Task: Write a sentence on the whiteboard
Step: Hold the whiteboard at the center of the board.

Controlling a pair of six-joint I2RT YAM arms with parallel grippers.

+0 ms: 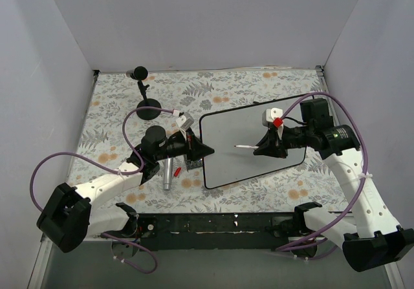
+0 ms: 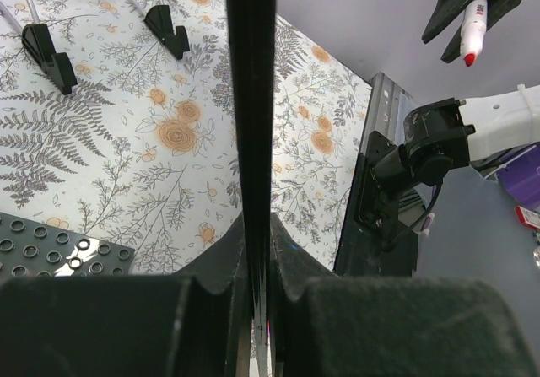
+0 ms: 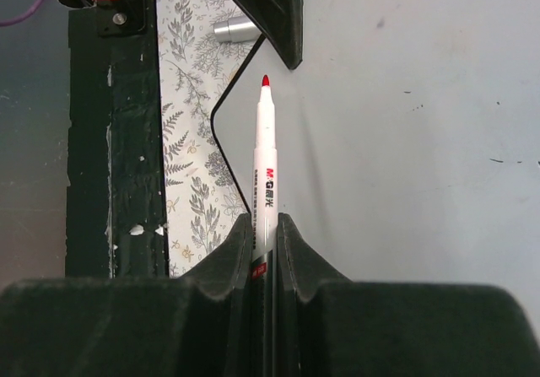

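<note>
The whiteboard (image 1: 252, 140) is held up off the table, glossy white with a thin black edge; no red writing shows on it. My left gripper (image 1: 206, 149) is shut on the whiteboard's left edge, seen edge-on in the left wrist view (image 2: 251, 99). My right gripper (image 1: 264, 148) is shut on a white marker (image 3: 264, 170) with a red tip, uncapped. It holds the marker over the board (image 3: 405, 124), tip pointing left toward the left gripper. The marker also shows in the top view (image 1: 244, 147) and the left wrist view (image 2: 472, 29).
A silver cylinder (image 1: 167, 174) and a small red cap (image 1: 176, 171) lie left of the board. A dark perforated plate (image 2: 59, 246) sits under the left arm. A black stand with round base (image 1: 149, 110) is at the back left. Two black feet (image 2: 46, 52) rest on the floral cloth.
</note>
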